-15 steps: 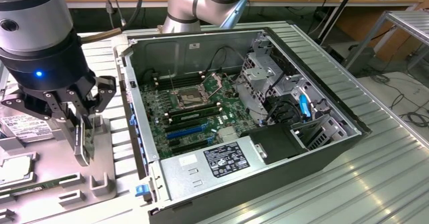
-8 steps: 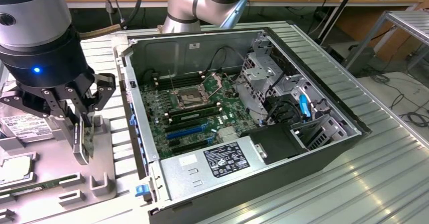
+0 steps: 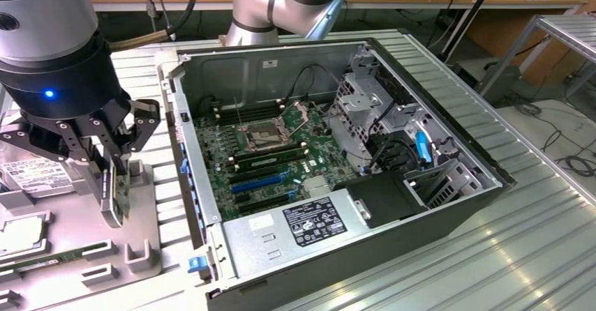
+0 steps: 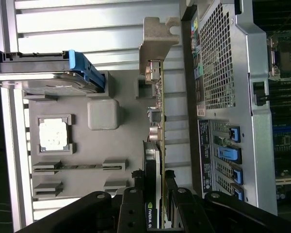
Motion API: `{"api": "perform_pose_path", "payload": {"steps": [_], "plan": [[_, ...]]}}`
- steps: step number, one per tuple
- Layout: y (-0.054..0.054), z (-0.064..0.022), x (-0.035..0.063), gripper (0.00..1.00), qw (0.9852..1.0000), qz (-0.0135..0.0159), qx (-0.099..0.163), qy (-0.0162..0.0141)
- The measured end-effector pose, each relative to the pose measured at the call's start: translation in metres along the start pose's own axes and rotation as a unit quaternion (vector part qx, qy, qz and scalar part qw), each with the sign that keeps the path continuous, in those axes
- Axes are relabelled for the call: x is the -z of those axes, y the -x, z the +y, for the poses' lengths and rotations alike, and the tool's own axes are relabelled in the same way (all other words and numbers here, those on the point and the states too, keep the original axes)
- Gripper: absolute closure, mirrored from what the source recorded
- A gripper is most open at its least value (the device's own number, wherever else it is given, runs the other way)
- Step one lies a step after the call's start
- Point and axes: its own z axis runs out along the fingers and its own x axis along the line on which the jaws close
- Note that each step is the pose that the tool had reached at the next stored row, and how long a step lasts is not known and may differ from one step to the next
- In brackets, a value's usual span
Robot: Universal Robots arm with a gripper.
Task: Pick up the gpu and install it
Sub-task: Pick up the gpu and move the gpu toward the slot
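Observation:
The gpu [image 3: 113,198] is a thin card held on edge, green board with a dark face. My gripper [image 3: 100,159] is shut on its upper part, at the exterior view's left, over the grey parts tray [image 3: 139,283]. In the wrist view the gpu [image 4: 160,121] runs edge-on away from my gripper [image 4: 154,182], and its silver end bracket [image 4: 158,36] is at the far end. The black fingers [image 4: 134,194] press on both sides of the card. Whether its lower edge still touches the tray I cannot tell.
The open computer case [image 3: 437,95] lies just to the exterior view's right, with the motherboard [image 3: 270,150], blue expansion slots [image 3: 253,183] and power supply [image 3: 298,227]. The tray [image 4: 121,145] also holds a hard drive [image 4: 43,73], a processor [image 4: 53,133] and a memory stick [image 4: 77,166].

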Motion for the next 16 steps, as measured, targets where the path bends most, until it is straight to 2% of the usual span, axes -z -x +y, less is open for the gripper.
{"api": "perform_pose_path", "payload": {"steps": [16], "plan": [[0.0001, 0.0002, 0.0054, 0.73, 1.0, 0.0, 0.0, 0.0]]}}
